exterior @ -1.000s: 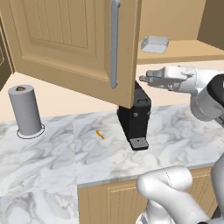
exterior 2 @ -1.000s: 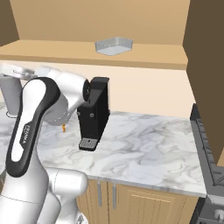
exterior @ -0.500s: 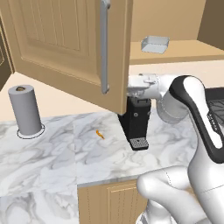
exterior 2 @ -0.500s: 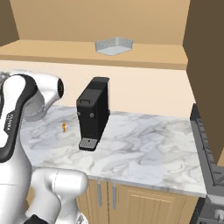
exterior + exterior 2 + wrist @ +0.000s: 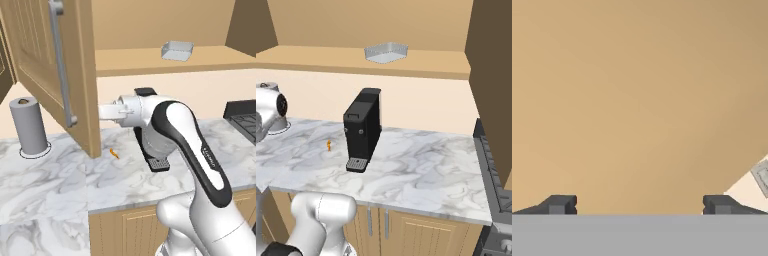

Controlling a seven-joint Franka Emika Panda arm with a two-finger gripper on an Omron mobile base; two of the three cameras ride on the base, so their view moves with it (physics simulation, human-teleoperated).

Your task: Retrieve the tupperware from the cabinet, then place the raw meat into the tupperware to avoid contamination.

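no readable text, label, brand, number or sign stands on anything here. the white arm (image 5: 200,150) bears a small dark mark along its forearm, too small and blurred to make out. the black coffee machine (image 5: 362,129) and the cabinet door (image 5: 52,65) carry no lettering.

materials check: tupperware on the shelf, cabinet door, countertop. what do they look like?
Tupperware: probably plastic, translucent whitish-grey, thin rim, matte.
Cabinet door: looks like light tan wood, grooved panelling; its bar handle seems brushed silver metal.
Countertop: marble-like stone, white with grey veining, smooth; could be laminate, the render leaves it open.
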